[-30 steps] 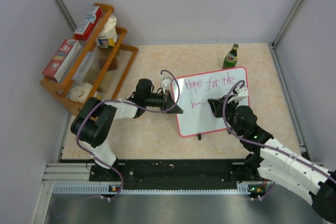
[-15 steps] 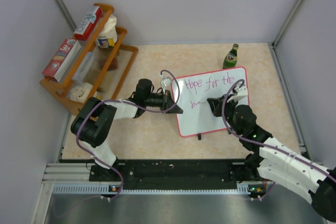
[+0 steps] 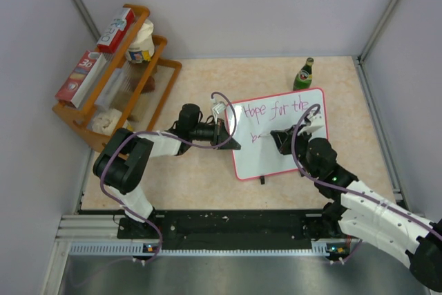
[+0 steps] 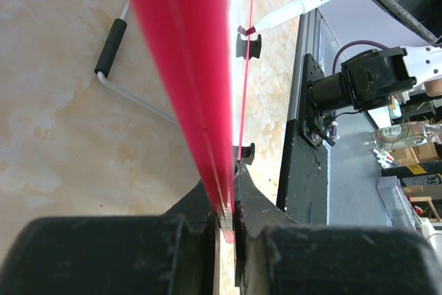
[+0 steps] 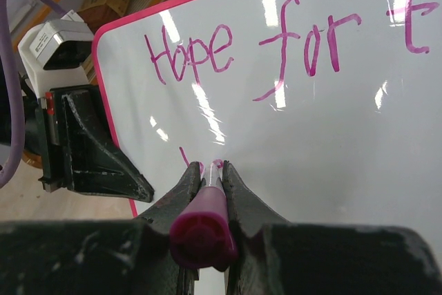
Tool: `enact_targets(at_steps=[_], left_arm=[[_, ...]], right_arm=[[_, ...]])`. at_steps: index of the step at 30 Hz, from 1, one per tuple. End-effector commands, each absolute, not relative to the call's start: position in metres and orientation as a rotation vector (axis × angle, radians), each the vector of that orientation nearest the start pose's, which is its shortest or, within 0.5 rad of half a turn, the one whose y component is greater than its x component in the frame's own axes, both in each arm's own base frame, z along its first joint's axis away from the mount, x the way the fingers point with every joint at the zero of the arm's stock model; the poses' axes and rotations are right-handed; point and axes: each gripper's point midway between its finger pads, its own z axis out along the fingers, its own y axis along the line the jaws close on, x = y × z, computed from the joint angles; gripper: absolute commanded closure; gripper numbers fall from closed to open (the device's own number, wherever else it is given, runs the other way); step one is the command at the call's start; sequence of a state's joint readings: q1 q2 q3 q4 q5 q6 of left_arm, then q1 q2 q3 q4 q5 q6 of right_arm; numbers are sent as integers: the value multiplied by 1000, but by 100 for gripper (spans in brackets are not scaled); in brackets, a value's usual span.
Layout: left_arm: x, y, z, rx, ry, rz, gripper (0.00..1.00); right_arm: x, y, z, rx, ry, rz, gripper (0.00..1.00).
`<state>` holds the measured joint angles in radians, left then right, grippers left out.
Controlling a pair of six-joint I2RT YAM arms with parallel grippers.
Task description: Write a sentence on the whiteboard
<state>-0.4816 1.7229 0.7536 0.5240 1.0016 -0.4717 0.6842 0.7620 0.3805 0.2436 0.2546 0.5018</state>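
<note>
The whiteboard (image 3: 280, 144) stands at a slant on the table with a red-pink rim. Its first line reads "Hope for the" (image 3: 279, 109); a short second-line stroke (image 3: 257, 137) sits below. My left gripper (image 3: 228, 140) is shut on the board's left rim (image 4: 207, 136), seen edge-on in the left wrist view. My right gripper (image 3: 276, 139) is shut on a pink-purple marker (image 5: 206, 222), its tip on the board by the second line's first strokes (image 5: 186, 160). The right wrist view shows "Hope for t" (image 5: 276, 43). The marker also shows in the left wrist view (image 4: 304, 5).
A green bottle (image 3: 303, 74) stands behind the board. A wooden rack (image 3: 121, 77) with boxes and a jar stands at the left. A black-sleeved metal leg props the board from behind. Two black clip feet (image 4: 250, 45) hold the board's rim.
My right gripper has shifted slightly left along the second line with the marker. The left gripper and board have not moved.
</note>
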Motion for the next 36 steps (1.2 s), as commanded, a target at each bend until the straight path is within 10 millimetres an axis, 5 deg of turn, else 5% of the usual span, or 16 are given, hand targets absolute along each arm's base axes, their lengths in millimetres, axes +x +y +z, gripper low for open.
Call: enact_targets(at_steps=[1, 20, 30, 36], left_arm=[[224, -309, 74, 849, 2101, -1558, 100], [225, -309, 74, 848, 2103, -1553, 100], [225, -309, 74, 848, 2103, -1553, 100], [225, -309, 74, 849, 2102, -1552, 100]], right_arm=[[259, 182, 176, 19, 1791, 654, 100], [256, 159, 162, 72, 1819, 556, 100], [261, 158, 183, 88, 1772, 552, 100], [257, 169, 216, 61, 1696, 658, 100]])
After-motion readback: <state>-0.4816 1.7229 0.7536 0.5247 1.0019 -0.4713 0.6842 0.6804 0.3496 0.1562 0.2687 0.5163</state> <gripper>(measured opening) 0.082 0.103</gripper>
